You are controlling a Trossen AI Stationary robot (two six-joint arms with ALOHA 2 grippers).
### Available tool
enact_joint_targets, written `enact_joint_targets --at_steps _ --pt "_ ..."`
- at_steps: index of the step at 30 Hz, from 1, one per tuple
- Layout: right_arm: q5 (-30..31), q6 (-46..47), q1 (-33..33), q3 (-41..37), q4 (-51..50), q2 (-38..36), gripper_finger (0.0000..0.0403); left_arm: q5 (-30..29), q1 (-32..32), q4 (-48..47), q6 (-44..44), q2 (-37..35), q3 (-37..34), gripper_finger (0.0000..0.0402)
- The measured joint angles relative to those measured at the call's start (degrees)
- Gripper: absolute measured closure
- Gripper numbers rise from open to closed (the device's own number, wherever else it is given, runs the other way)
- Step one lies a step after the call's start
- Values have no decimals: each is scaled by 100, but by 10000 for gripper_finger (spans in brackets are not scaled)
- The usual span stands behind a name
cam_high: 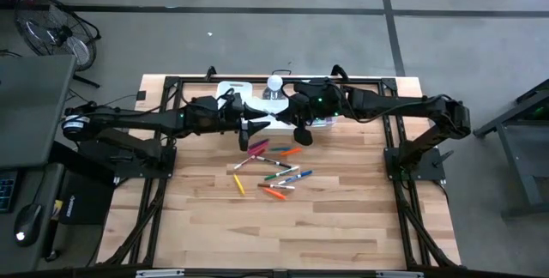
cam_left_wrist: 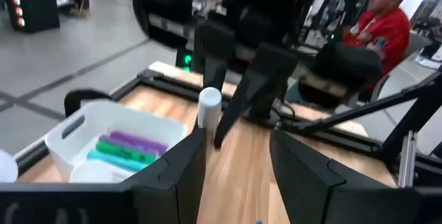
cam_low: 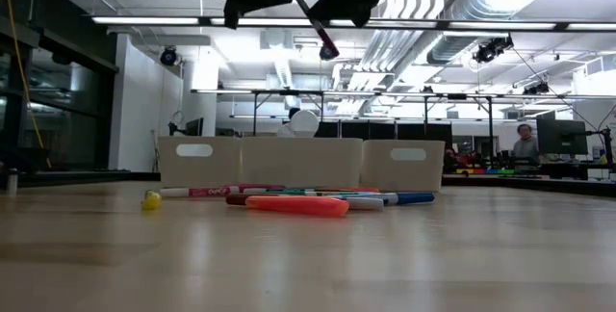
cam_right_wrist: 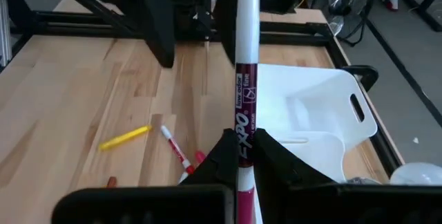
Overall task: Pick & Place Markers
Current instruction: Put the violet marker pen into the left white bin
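Low in the middle of the high view, a loose scatter of thin coloured markers (cam_high: 276, 172) lies on the pale wooden butcher-block table (cam_high: 343, 218), with a yellow one (cam_high: 239, 185) at its lower left edge. Just above that scatter, near the picture's centre, the right gripper (cam_right_wrist: 239, 156) is clenched on a white-barrelled marker with a dark magenta Expo label (cam_right_wrist: 246, 92), lifted clear of the table. Beside it, on its left, the left gripper (cam_left_wrist: 235, 158) stands with fingers parted, holding nothing. Farther up, at the table's top edge, sit white rectangular plastic bins (cam_high: 236, 92); one holds purple and green markers (cam_left_wrist: 128, 149).
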Motion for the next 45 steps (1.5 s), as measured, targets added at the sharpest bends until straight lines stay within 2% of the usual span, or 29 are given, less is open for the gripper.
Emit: enact_joint_targets --at_steps 9,24,28,32,40,45 --pt "-151 101 7 -2 93 0 397 -390 2 209 68 223 15 243" --pt "-211 101 7 -4 10 0 401 -408 0 179 66 277 9 243" --pt "-192 101 7 -4 -38 0 402 -410 0 -122 63 277 9 243" --pt "-164 98 4 -4 -342 0 402 -414 7 -849 -247 230 9 243" --pt "31 293 2 -9 -1618 4 403 -943 59 -3471 -1619 -351 9 243" --pt "48 400 1 -11 -2158 4 402 -646 61 -4804 -2841 -573 17 243"
